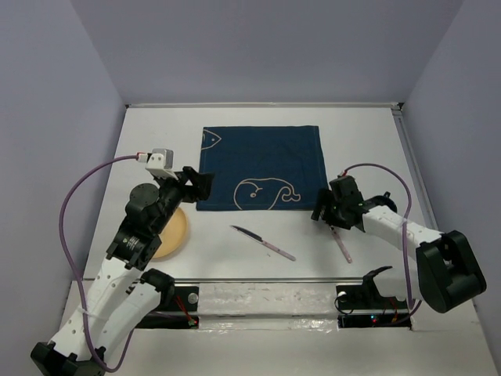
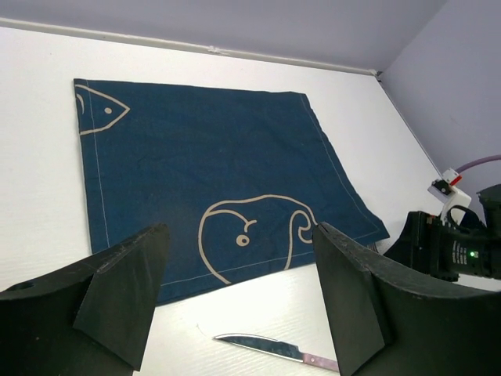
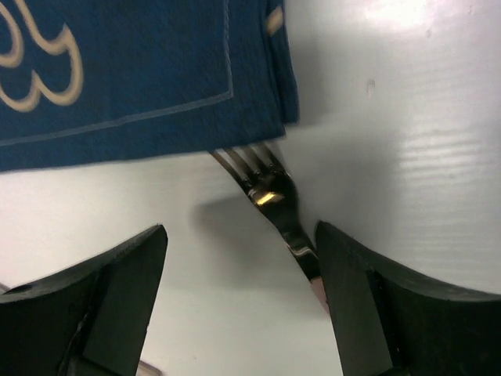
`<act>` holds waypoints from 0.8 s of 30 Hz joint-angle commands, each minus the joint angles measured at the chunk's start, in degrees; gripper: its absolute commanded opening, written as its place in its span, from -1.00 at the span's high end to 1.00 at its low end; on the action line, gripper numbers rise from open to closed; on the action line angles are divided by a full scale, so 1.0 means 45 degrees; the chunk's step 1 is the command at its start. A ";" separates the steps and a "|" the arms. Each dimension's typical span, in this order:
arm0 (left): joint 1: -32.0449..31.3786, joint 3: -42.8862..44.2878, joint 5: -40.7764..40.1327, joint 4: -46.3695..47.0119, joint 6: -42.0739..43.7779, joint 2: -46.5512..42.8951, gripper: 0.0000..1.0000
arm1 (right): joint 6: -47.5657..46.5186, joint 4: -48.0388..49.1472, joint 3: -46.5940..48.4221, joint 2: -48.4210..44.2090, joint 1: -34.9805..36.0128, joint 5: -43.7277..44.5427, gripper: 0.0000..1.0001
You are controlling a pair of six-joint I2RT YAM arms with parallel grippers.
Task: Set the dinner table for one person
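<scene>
The white dinner table (image 1: 258, 270) holds a dark blue whale mat (image 1: 262, 166), a yellow plate (image 1: 171, 236), a pink-handled knife (image 1: 264, 243) and a pink-handled fork (image 1: 340, 243). My left gripper (image 1: 205, 184) is open and empty at the mat's near left corner, above the plate's far edge. In the left wrist view the mat (image 2: 203, 172) and knife (image 2: 274, 349) lie ahead. My right gripper (image 1: 319, 210) is open over the fork by the mat's near right corner. In the right wrist view the fork (image 3: 270, 192) lies between the fingers, tines under the mat edge (image 3: 156, 86).
Lavender walls (image 1: 47, 117) ring the table. A metal rail (image 1: 258, 280) runs along the near edge by the arm bases. The right arm (image 2: 450, 247) shows at the right of the left wrist view.
</scene>
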 commanded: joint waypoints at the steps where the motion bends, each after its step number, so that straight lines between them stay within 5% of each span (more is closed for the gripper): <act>1: -0.0057 0.0306 -0.0480 0.0299 0.0307 -0.0361 -0.69 | 0.0128 0.0205 -0.0814 -0.0233 -0.0025 -0.1370 -0.64; 11: 0.0139 0.0267 -0.0499 0.0318 0.0268 -0.0440 -0.68 | 0.0400 -0.0048 -0.1422 -0.1329 0.0815 -0.2780 -0.38; 18: 0.0334 0.0306 -0.0577 0.0318 0.0268 -0.0459 -0.68 | -0.0107 -0.0498 0.0486 -0.2009 0.1108 -0.1199 -0.66; 24: 0.0451 0.0462 -0.1260 0.0338 0.0307 -0.0752 -0.68 | 0.0068 0.1491 0.2735 -0.0435 0.3232 -0.0925 -0.61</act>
